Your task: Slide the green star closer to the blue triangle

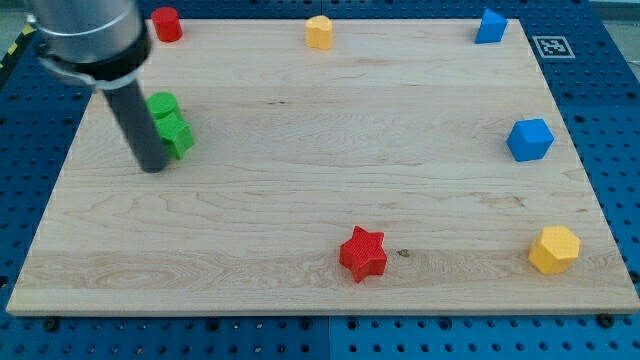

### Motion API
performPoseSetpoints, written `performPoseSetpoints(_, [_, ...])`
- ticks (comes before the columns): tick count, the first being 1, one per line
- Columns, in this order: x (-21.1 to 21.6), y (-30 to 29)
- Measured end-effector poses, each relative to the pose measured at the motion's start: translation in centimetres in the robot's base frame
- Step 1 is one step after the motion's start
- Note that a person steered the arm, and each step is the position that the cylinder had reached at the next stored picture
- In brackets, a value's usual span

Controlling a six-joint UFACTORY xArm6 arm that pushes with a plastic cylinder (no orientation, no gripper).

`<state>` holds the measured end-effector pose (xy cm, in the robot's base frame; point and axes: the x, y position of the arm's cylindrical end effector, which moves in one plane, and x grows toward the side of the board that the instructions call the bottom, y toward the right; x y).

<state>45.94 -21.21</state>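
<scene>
So my tip (pixel 154 167) sits touching the green star (pixel 176 135) on its left, near the table's (pixel 300 150) top-left. Green cylinder (pixel 161 104) just above it. Blue triangle (pixel 490 26) is far right, top corner.

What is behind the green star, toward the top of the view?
A green cylinder stands right behind the green star; whether they touch is unclear. My tip is at the star's left, and the rod covers that side of both blocks.
</scene>
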Motion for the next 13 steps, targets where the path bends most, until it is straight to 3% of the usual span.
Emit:
performPoseSetpoints(1, [-2.4, -1.6])
performPoseSetpoints(2, [-3.9, 0.5])
performPoseSetpoints(5, [-3.1, 13.5])
performPoseSetpoints(6, [-0.1, 19.0])
performPoseSetpoints(8, [1.1, 28.0])
performPoseSetpoints(11, [0.6, 24.5])
performPoseSetpoints(13, [-3.1, 26.8])
